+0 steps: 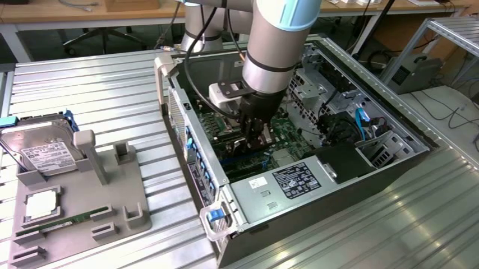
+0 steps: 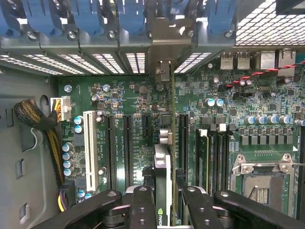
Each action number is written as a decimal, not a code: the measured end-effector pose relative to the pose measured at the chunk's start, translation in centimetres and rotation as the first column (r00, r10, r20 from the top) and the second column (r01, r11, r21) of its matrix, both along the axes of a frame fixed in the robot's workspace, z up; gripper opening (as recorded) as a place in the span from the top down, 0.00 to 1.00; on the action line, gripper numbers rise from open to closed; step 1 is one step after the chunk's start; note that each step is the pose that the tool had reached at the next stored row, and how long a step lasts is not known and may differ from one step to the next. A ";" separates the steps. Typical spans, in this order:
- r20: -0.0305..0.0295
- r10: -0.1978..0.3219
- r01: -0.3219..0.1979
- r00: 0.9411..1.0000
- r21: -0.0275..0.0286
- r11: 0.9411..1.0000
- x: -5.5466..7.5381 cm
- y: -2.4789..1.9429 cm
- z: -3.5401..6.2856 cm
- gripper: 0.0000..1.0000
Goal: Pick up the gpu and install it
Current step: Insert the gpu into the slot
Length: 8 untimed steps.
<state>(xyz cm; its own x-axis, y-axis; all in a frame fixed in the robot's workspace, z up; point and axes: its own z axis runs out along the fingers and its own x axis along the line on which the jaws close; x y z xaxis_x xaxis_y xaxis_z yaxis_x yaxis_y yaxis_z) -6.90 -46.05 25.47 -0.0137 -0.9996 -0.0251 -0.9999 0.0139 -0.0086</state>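
The gpu point(image 2: 163, 167) sits between the gripper's point(image 2: 167, 210) two fingers point(image 2: 142, 207), which are clamped on either side of it. It is one thin dark card, seen edge-on, with a silver metal end reaching toward the case's back wall. It stands upright over the green board point(image 2: 119, 95), in line with the long black slots and well apart from the single white slot point(image 2: 89, 148). All this is inside the open computer case point(image 1: 389, 129). Beside the case, a grey tray point(image 1: 112, 213) carries one hard drive point(image 1: 45, 151), one memory stick point(image 1: 64, 223) and one processor chip point(image 1: 41, 204).
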 end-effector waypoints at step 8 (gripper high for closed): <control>0.000 0.000 0.000 1.000 0.000 1.000 0.0 0.00 -0.12 0.73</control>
<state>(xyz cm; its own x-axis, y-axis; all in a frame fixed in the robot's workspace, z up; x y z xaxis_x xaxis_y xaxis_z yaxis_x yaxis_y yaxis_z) -6.90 -46.05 25.35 -0.0137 -0.9996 -0.0250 -0.9999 0.0139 -0.0086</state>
